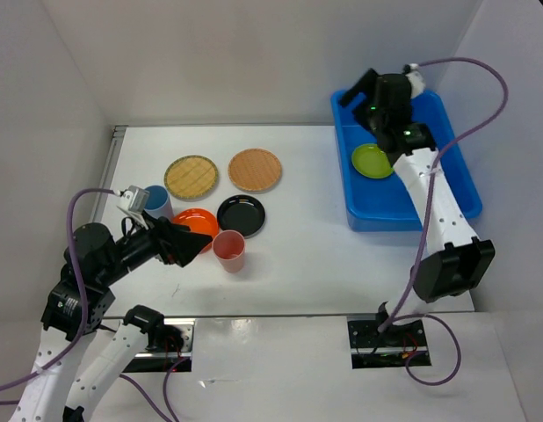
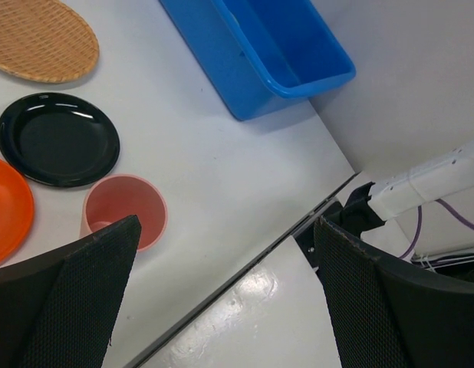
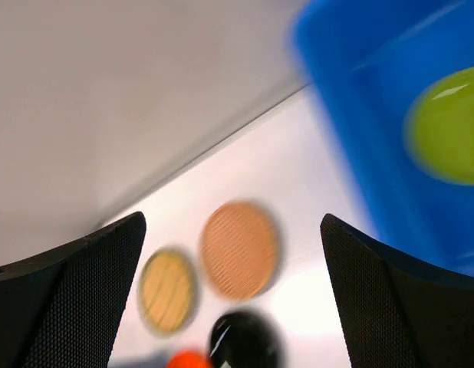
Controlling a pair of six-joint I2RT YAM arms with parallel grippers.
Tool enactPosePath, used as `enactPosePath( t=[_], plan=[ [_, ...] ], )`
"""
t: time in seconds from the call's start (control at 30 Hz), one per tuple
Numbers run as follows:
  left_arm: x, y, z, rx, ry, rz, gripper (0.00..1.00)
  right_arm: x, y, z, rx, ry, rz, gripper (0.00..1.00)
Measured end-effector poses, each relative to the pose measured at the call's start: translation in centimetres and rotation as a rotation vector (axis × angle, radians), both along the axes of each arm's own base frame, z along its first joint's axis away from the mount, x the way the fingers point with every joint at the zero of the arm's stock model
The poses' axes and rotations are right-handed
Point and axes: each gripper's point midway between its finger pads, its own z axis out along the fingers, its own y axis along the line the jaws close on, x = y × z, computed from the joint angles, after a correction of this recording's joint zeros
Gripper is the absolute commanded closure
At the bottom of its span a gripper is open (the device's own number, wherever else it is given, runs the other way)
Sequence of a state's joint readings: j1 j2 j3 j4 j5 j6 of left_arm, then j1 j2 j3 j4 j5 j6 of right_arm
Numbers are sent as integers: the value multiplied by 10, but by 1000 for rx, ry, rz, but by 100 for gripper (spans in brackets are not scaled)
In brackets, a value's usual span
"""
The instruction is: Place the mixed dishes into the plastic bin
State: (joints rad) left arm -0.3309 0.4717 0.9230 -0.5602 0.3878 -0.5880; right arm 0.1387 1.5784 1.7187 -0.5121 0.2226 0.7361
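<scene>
White surface (image 1: pixel 315 255) is occupied by the upright pink cup (image 2: pixel 123 211) just beside the spread, empty left tool (image 2: pixel 225 230), best closed squarely across its rim, while the released right tool (image 3: pixel 231 222) is held over the plastic bin (image 1: pixel 412 215).

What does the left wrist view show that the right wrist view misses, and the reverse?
Only the left wrist view shows the pink cup, standing on the table beside the black plate. Only the right wrist view shows the green plate lying inside the bin, and the yellow woven plate. Both show the bin, the black plate, part of the orange plate and the tan woven plate.
</scene>
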Motion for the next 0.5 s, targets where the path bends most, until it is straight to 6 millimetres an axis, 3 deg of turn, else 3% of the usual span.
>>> enactPosePath(
  t=[0.1,0.17,0.23,0.3,0.5],
  plan=[
    [3,-3,1,-13,15,-2,0,-23,91,18,27,-46,180,2],
    [5,-4,-1,-13,30,-6,0,-37,144,12,53,-38,289,3],
    [6,-5,-2,-12,35,-7,0,-44,181,-8,87,-10,362,9],
    [6,-5,-2,-12,34,-8,0,-44,202,-39,117,39,409,16],
    [3,-5,0,-20,27,-14,0,-31,237,-145,160,252,445,16]
  ],
)
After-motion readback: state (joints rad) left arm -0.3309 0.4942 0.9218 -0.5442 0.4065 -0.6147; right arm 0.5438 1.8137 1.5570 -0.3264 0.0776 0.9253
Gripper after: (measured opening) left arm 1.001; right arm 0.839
